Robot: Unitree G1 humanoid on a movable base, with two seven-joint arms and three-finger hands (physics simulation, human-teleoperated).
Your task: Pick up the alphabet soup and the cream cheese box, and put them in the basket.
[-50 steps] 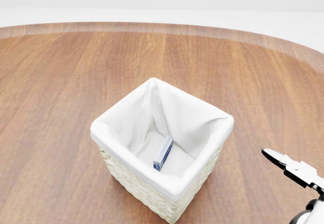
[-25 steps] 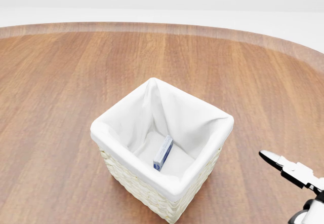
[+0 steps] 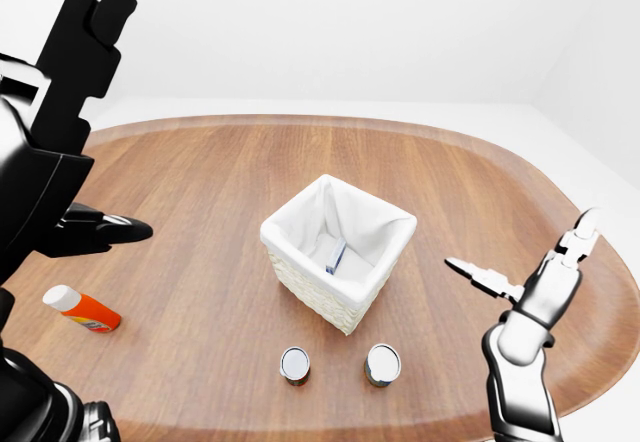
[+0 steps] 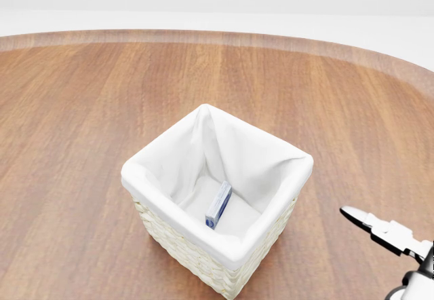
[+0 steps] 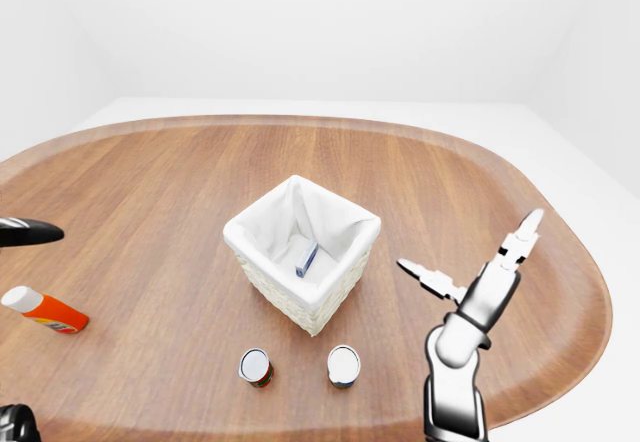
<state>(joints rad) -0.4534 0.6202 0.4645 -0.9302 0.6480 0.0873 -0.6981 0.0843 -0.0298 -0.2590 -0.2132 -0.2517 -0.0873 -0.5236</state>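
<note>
The woven basket (image 3: 300,274) with a white liner stands mid-table. Inside it, the blue and white cream cheese box (image 4: 218,205) stands on edge. Two small cans stand below the basket in the left-eye view, one (image 3: 295,364) on the left and one (image 3: 382,364) on the right; I cannot read which is the alphabet soup. My right hand (image 3: 520,244) hovers right of the basket, fingers spread wide and empty. My left hand (image 3: 112,230) is far left with a black finger stretched out, holding nothing.
An orange bottle with a white cap (image 3: 80,309) lies near the table's left edge. My left arm (image 3: 40,112) fills the top left of the left-eye view. The wooden table's curved rim (image 5: 560,362) runs close to my right arm.
In the head view my right hand has slid a little down and to the left. Basket and box have not moved.
</note>
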